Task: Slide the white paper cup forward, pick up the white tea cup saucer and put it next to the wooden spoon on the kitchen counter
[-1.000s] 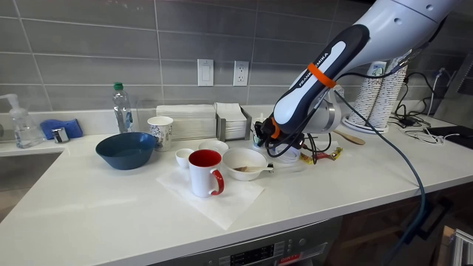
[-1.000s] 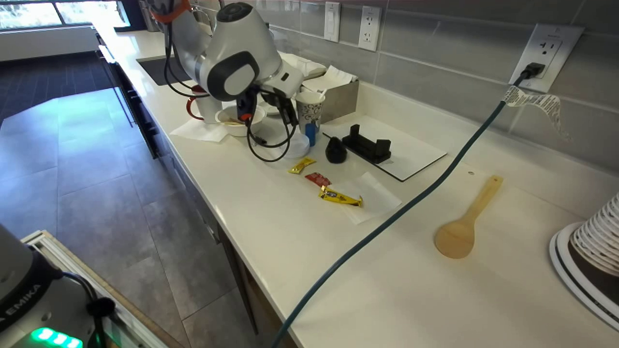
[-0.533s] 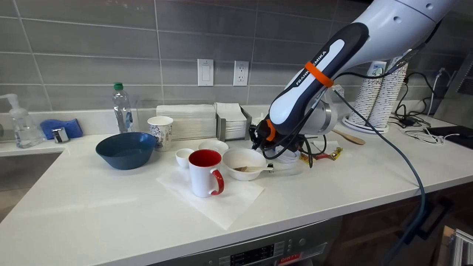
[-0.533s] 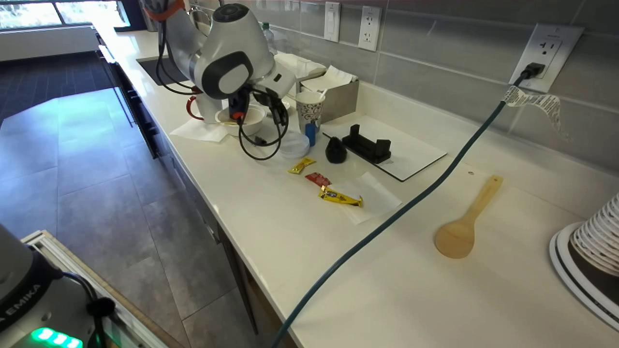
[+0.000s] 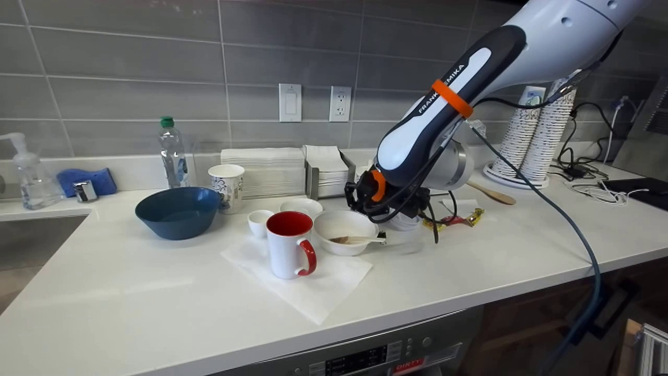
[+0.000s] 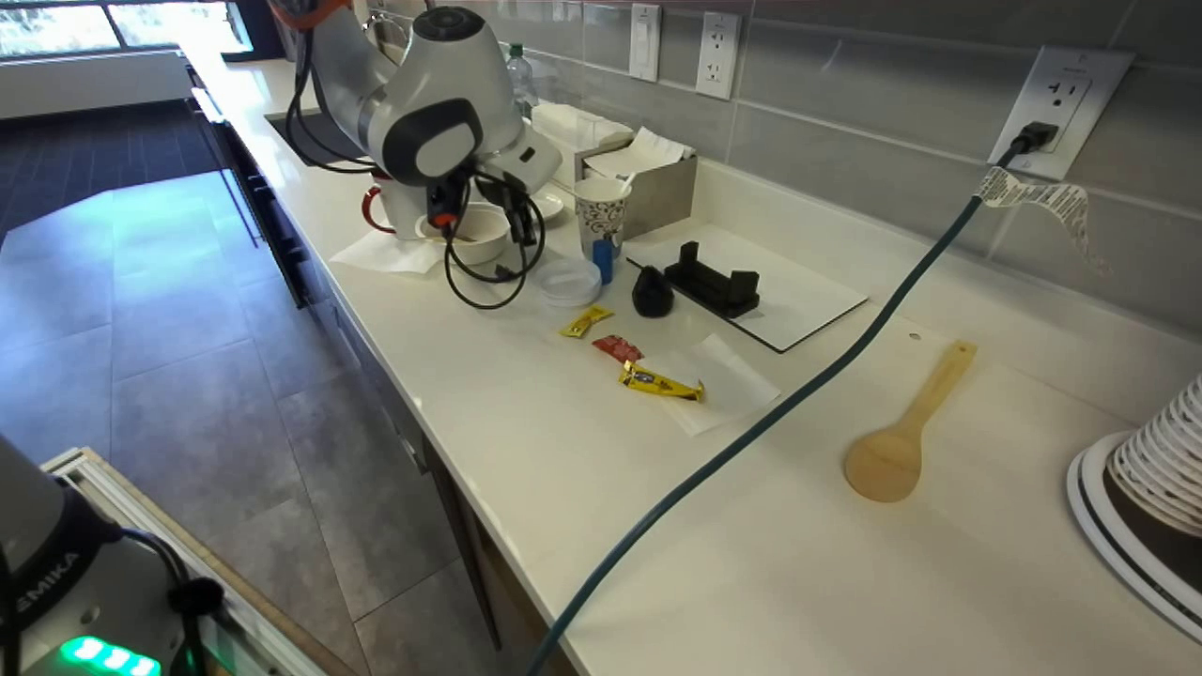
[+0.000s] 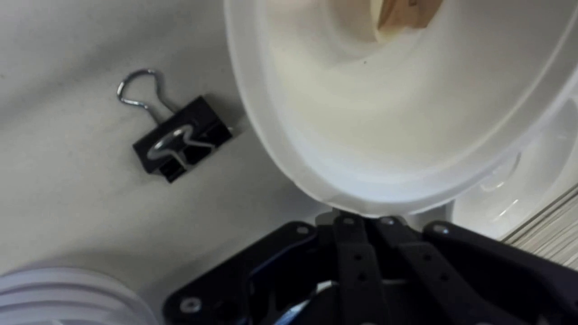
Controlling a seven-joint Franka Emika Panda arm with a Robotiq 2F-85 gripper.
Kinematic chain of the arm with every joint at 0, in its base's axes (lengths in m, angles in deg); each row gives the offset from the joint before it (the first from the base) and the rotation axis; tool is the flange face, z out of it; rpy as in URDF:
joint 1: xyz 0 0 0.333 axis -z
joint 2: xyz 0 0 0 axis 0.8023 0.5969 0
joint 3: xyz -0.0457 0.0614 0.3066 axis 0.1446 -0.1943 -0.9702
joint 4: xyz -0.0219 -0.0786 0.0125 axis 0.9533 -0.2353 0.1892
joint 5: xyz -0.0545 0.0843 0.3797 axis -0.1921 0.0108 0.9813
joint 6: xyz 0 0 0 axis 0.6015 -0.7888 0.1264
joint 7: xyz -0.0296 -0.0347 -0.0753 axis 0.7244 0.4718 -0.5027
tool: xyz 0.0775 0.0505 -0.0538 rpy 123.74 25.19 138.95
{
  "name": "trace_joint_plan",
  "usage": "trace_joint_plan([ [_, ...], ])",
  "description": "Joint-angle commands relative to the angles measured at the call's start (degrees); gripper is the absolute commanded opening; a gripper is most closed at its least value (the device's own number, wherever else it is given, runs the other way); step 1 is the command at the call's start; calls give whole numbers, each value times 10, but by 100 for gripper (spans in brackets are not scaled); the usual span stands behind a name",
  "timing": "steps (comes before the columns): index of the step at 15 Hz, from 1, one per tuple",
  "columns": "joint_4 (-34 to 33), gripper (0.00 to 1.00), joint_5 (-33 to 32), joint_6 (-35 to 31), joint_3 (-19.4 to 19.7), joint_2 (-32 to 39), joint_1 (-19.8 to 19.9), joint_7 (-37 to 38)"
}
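Hard to make out in both exterior views, mostly behind the arm: the gripper. In the wrist view, drawn nearly together, down to a thin gap between the fingers. Lost to sight at the very tips, under the rim of the white bowl; cannot tell of anything pinched there, nor of touching against the bowl.

Inside the bowl, cut off by the top of the wrist view, a brownish wooden utensil. Just beside the bowl, plain to see, a binder clip. In the lower left corner, cropped and hard to name, a ridged plastic thing; at the right, too cropped to identify, a striped edge.

In an exterior view, behind the red-and-white mug, the saucer, flat on the counter and covered along its near edge by the mug. To the left there, the small white cup, partly covered by the same mug. In an exterior view, between the arm and a patterned cup, only a slice of the saucer.

Well apart from the saucer, farther along the counter, the wooden spoon, uncovered from end to end. Near it, cut off at the right edge, a stack of paper cups.
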Motion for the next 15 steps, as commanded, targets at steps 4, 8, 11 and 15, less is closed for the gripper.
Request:
trace_joint_plan([
  [4,-10,0,46,54,-21,-9,25,-52],
  [8,-13,0,82,104,-14,-20,21,-89],
  [11,-16,0,106,143,-8,-31,16,-114],
  [15,-16,0,112,192,22,-45,-5,-128],
])
